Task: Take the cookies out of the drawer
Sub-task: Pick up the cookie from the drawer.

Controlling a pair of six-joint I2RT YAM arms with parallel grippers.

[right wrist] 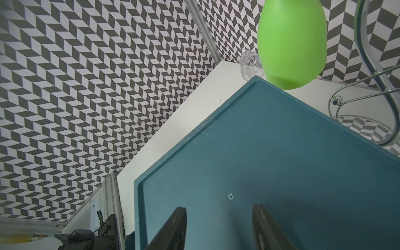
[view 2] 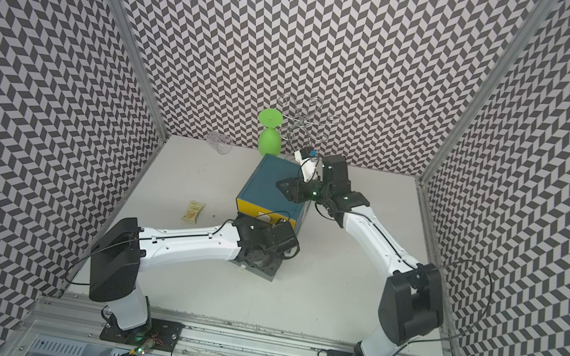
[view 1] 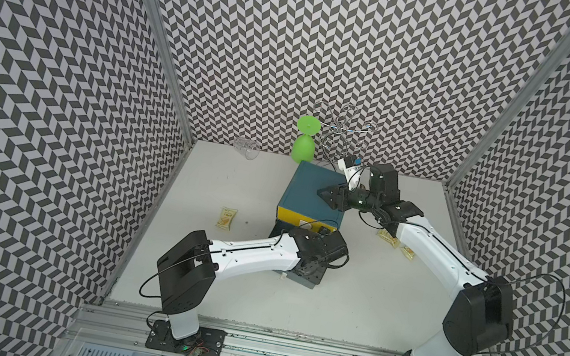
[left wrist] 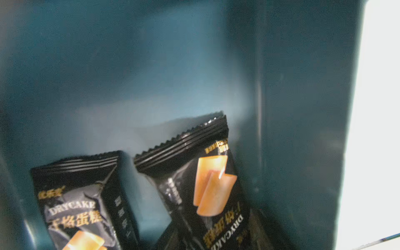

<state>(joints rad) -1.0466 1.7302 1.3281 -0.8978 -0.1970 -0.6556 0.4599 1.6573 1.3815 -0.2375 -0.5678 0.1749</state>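
Note:
Two black cookie packets (left wrist: pixel 86 205) (left wrist: pixel 205 184) with tan biscuit pictures lie inside the teal drawer (left wrist: pixel 151 86), close in front of my left wrist camera. In both top views my left wrist (view 1: pixel 318 250) hangs over the pulled-out drawer (view 1: pixel 301 279), which hides the left gripper's fingers, and they cannot be made out in the left wrist view. A pale yellow cookie packet (view 1: pixel 227 217) lies on the table left of the cabinet, and two more (view 1: pixel 387 238) (view 1: pixel 407 253) lie to its right. My right gripper (right wrist: pixel 218 207) rests open and empty on the teal cabinet top (view 1: pixel 307 191).
Behind the cabinet an upturned green goblet (view 1: pixel 303 142) stands beside a wire glass rack (view 1: pixel 343 130). A clear glass (view 1: pixel 247 148) lies on its side at the back left. Patterned walls close in the white table (view 1: pixel 372 301) on three sides.

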